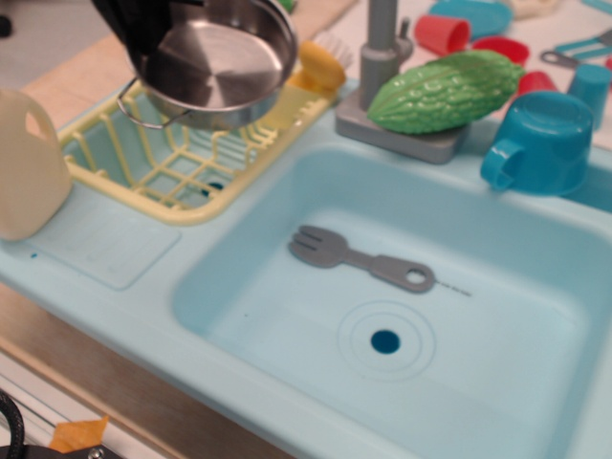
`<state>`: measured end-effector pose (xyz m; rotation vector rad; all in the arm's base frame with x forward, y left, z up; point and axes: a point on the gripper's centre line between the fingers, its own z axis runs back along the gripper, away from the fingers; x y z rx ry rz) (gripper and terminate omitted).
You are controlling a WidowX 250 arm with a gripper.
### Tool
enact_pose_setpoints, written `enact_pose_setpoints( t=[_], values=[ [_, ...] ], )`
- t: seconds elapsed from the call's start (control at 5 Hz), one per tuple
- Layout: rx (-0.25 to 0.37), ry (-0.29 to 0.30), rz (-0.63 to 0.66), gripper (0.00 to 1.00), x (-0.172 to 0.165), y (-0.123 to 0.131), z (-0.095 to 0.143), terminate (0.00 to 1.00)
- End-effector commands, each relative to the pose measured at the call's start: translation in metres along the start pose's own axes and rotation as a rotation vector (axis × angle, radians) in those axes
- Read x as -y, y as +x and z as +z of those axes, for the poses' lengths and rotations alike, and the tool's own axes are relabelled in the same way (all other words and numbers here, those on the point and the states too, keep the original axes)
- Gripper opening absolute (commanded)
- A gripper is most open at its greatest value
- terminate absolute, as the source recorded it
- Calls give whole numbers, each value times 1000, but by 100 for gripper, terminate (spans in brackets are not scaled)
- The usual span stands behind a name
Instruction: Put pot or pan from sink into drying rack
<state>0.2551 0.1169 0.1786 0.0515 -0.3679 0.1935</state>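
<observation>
The shiny steel pot (pixel 218 65) hangs tilted in the air above the pale yellow drying rack (pixel 182 158), at the top left. My black gripper (pixel 143 29) is shut on the pot's far left rim; its fingertips are mostly hidden by the pot and the frame edge. One wire loop handle (pixel 143 105) sticks out at the pot's lower left. The light blue sink (pixel 287 316) lies below and to the right, with its drain hole (pixel 385 339) and the grey faucet (pixel 381 43) behind it.
A grey toy fork (pixel 359 258) lies in the sink. A green bitter gourd (pixel 448 88) rests on the faucet base. A blue cup (pixel 540 143) stands at right, a cream jug (pixel 27 163) at left, a yellow brush (pixel 320 62) behind the rack.
</observation>
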Motion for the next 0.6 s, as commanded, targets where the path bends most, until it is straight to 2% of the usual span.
enact_pose_setpoints(
  t=[0.0, 0.2, 0.4],
  values=[
    [-3, -19, 10, 0, -16, 5, -8, 0],
    [-11, -70, 0, 100, -14, -5, -18, 0],
    [-11, -70, 0, 100, -14, -5, -18, 100]
  ],
)
